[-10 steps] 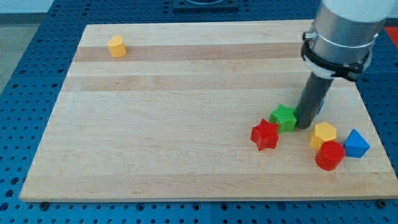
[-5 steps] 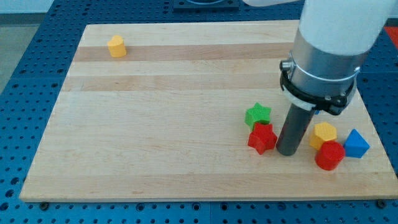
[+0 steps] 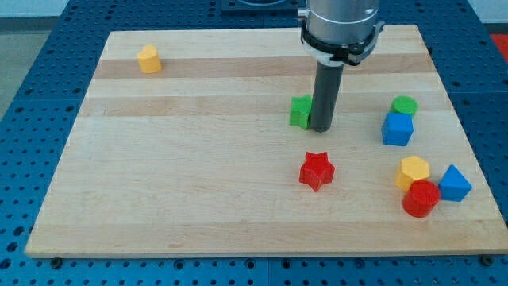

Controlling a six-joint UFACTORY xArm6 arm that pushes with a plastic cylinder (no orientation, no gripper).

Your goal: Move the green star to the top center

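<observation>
Here my tip [image 3: 321, 128] sits on the wooden board [image 3: 198, 191], pressed against the right side of the green star [image 3: 300, 112], which lies a little right of the board's middle, well short of the top edge. I carry no claw, only this bare rod, so nothing is grasped. The red star [image 3: 317, 171] lies apart, toward the bottom edge. A yellow block [image 3: 148, 59] rests near the top left corner.

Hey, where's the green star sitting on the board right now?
The green star is right of the board's centre, touching the left side of my tip, above the red star.
</observation>
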